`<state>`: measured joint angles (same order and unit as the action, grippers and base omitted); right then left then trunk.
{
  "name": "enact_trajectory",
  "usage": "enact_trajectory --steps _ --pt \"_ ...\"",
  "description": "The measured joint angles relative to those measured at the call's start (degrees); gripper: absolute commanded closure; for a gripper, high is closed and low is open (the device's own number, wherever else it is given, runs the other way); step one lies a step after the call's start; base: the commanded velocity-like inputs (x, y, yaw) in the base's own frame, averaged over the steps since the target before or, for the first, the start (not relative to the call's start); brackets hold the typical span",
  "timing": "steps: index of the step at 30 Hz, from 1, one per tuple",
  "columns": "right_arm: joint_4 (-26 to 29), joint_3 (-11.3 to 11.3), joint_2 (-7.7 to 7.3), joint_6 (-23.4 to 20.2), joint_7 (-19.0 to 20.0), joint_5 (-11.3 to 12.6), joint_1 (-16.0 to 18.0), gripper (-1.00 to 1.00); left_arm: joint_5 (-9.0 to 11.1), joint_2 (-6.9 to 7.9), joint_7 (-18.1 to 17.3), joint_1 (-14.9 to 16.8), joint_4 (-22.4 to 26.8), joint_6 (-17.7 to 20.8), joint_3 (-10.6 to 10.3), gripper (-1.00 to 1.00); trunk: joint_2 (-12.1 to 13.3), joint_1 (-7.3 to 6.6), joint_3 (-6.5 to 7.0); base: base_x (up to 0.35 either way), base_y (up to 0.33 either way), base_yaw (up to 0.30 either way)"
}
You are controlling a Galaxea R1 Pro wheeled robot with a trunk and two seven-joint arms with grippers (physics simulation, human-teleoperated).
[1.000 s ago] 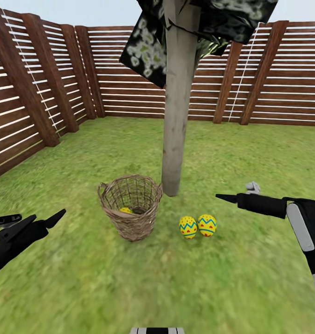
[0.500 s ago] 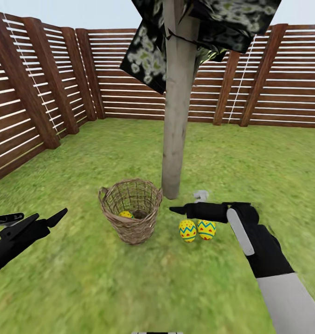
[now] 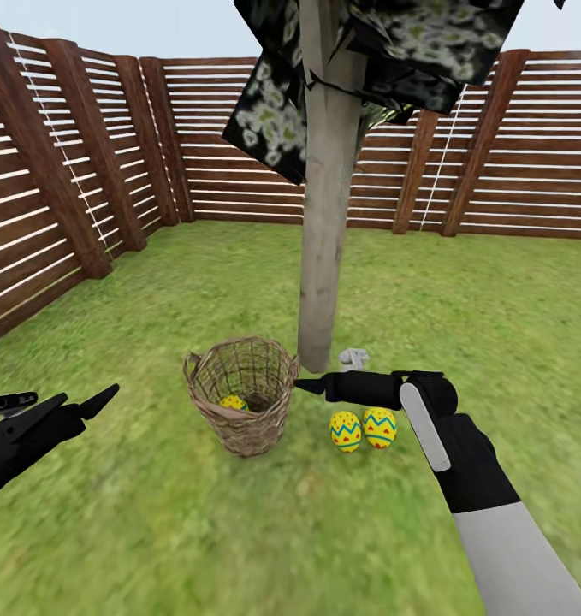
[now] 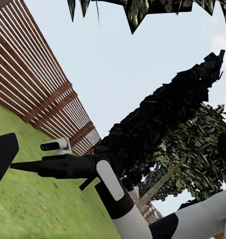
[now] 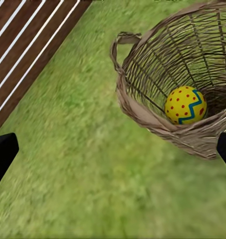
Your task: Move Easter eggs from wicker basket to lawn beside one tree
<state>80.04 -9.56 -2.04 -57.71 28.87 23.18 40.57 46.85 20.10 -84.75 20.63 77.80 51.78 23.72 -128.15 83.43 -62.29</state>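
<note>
While the head camera is looking down over both arms, the entries are reading as follows.

Basket: the wicker basket (image 3: 242,393) is standing upright on the lawn (image 3: 196,530), just beside the foot of the tree (image 3: 324,257), on the robot's left of the trunk; its loop handle is showing at the rim in the right wrist view (image 5: 182,89).

Egg in basket: one Easter egg (image 5: 185,105) is lying at the bottom of the basket, yellow with red dots and a blue zigzag band; it is showing through the open top in the head view (image 3: 233,402).

Eggs on grass: two more eggs (image 3: 346,430) (image 3: 380,427) are sitting side by side, touching or nearly so, on the lawn near the trunk base, on the robot's right of the basket.

Right tool: the right tool (image 3: 303,387) is hanging just beside the basket's rim, above the grass and clear of the two eggs; its two dark fingers are standing wide apart at opposite edges of the right wrist view, holding nothing.

Left tool: the left tool (image 3: 63,400) is hovering over the grass well apart from the basket, fingers spread and gripping nothing.

Surroundings: a brown slat fence (image 3: 76,162) is enclosing the lawn.

Writing: no brand, label or lettering is reading on any item.
</note>
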Motion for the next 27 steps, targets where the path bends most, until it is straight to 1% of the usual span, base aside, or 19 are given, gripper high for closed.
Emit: enact_trajectory --steps 3,4,5,6,7,9,10,11,12,14,15,17,19,21,22,23,25,27 --pt "-0.2 0.0 0.51 0.0 -0.4 -0.3 0.0 -1.0 0.0 0.01 0.0 0.0 -0.1 0.0 0.1 -1.0 1.2 -0.66 0.54 0.0 0.0 0.0" --pt "-0.2 -0.1 0.61 0.0 -1.1 -0.3 0.0 -1.0 0.0 0.04 0.0 0.0 -0.1 0.0 0.1 -1.0 1.6 -0.88 0.72 0.0 0.0 0.0" --pt "-0.2 -0.2 0.82 0.0 -2.9 -0.2 0.0 -1.0 0.0 0.07 0.0 0.0 -0.1 0.0 0.1 -1.0 2.0 -1.1 0.9 0.0 0.0 0.0" --pt "-0.2 -0.2 1.28 0.1 -4.5 -0.1 0.0 -1.0 0.0 0.1 0.0 0.0 -0.1 0.0 0.1 -1.0 2.4 -1.32 1.08 0.0 0.0 0.0" --pt "-0.2 -0.3 2.43 0.1 -6.9 0.0 0.0 -1.0 0.0 0.14 0.0 0.0 -0.2 0.0 0.2 -1.0 2.8 -1.54 1.26 0.0 0.0 0.0" --pt "-0.2 -0.4 4.07 0.1 -10.3 0.0 0.0 -1.0 0.0 0.21 0.0 0.0 -0.3 -0.1 0.2 -1.0 3.6 -1.98 1.62 0.0 0.0 0.0" --pt "-0.2 -1.2 4.86 0.2 -13.4 0.0 0.0 -1.0 -0.1 0.26 0.0 0.0 -0.3 -0.1 0.3 -1.0 4.0 -2.2 1.8 0.0 0.0 0.0" --pt "-0.2 -2.2 5.08 0.2 -15.0 0.0 0.0 -1.0 0.0 0.48 0.1 0.0 -0.4 -0.1 0.3 -1.0 4.4 -2.42 1.97 0.0 0.0 0.0" --pt "-0.2 -4.0 5.31 0.2 -17.1 0.0 0.0 -1.0 0.0 1.1 0.2 0.0 -0.5 -0.2 0.3 -1.0 4.8 -2.64 2.15 0.0 0.0 0.0" --pt "-0.1 -6.4 5.76 0.3 -19.8 0.1 0.0 -1.0 0.0 1.99 0.5 0.0 -0.5 -0.6 0.4 -1.0 5.6 -3.08 2.51 0.0 0.0 0.0" --pt "-0.1 -6.8 6.22 0.3 -20.6 0.1 0.0 -1.0 0.0 2.2 0.5 0.0 -0.7 -0.7 0.6 -1.0 6.0 -3.3 2.69 0.0 0.0 0.0" --pt "-0.1 -7.5 8.25 0.4 -24.9 -0.2 0.0 -1.0 0.0 2.55 0.6 0.0 -1.8 -0.8 1.4 -1.0 6.8 -3.74 3.05 0.0 0.0 0.0" --pt "-0.1 -8.0 9.09 0.5 -28.2 -0.5 0.0 -1.0 0.0 2.71 0.6 -0.1 -2.1 -0.9 1.6 -1.0 7.6 -4.17 3.41 0.0 0.0 0.0" --pt "-0.1 -10.2 10.0 0.7 -31.3 -0.7 0.0 -1.0 0.0 3.64 0.5 0.0 -2.3 -0.9 1.7 -1.0 8.0 -4.4 3.6 0.0 0.0 0.0" --pt "-0.1 -11.6 10.32 0.8 -32.2 -0.8 0.0 -1.0 0.1 3.97 0.3 -0.1 -2.4 -1.0 1.9 -1.0 8.0 -4.4 3.6 0.0 0.0 0.0" --pt "-0.1 -12.1 10.52 0.8 -32.4 -0.9 0.0 -1.0 0.1 4.02 0.3 -0.1 -2.5 -1.0 2.3 -1.0 8.0 -4.4 3.6 0.0 0.0 0.0" --pt "-0.1 -12.6 10.89 0.9 -32.8 -0.9 0.1 -1.0 0.0 3.96 0.1 -0.1 -2.5 -1.0 3.3 -1.0 8.0 -4.4 3.6 0.0 0.0 0.0" --pt "-0.1 -12.7 11.01 0.9 -32.9 -1.0 0.2 -1.0 0.1 3.95 0.1 -0.1 -2.5 -1.0 3.6 -1.0 8.0 -4.4 3.6 0.01 0.004 0.0"
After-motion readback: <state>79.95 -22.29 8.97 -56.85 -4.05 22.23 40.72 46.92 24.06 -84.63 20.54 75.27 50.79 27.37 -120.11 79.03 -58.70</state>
